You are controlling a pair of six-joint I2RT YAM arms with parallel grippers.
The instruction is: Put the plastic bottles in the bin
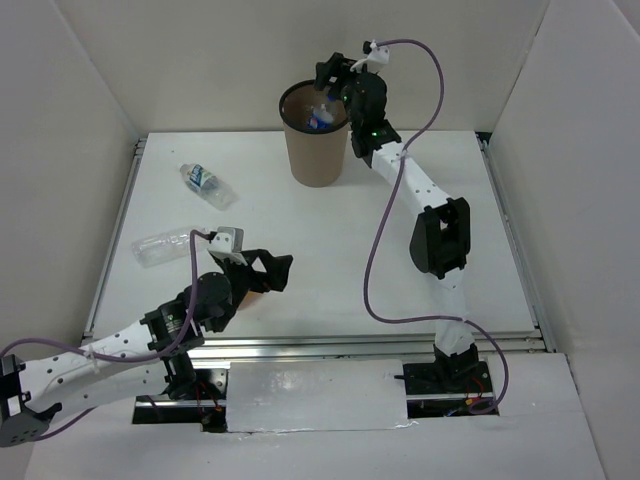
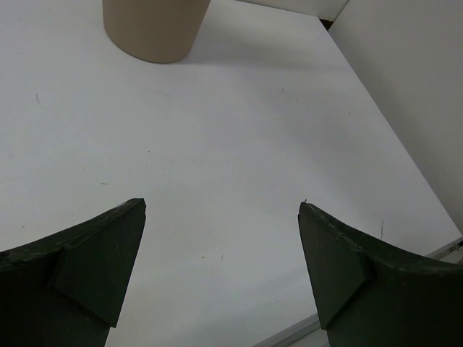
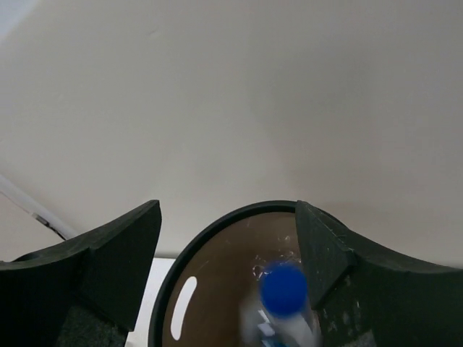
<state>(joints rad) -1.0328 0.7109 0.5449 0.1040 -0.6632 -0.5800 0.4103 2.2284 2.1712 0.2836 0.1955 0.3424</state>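
Observation:
The brown bin (image 1: 315,150) stands at the back middle. My right gripper (image 1: 335,85) hovers over its mouth, open and empty. In the right wrist view the gripper (image 3: 228,210) looks down past the black rim (image 3: 189,249) at a blurred, blue-capped bottle (image 3: 283,289) inside the bin, free of the fingers; it also shows in the top view (image 1: 322,116). A blue-labelled bottle (image 1: 203,182) and a bare clear bottle (image 1: 165,246) lie on the table's left. My left gripper (image 1: 278,272) is open and empty over the front left of the table, right of the clear bottle. Its wrist view shows the gripper (image 2: 223,206) over bare table.
White walls close in the table on the left, back and right. The bin's base shows far ahead in the left wrist view (image 2: 152,29). A small orange-brown patch (image 1: 250,296) shows under my left gripper; I cannot tell what it is. A purple cable (image 1: 375,270) hangs along the right arm.

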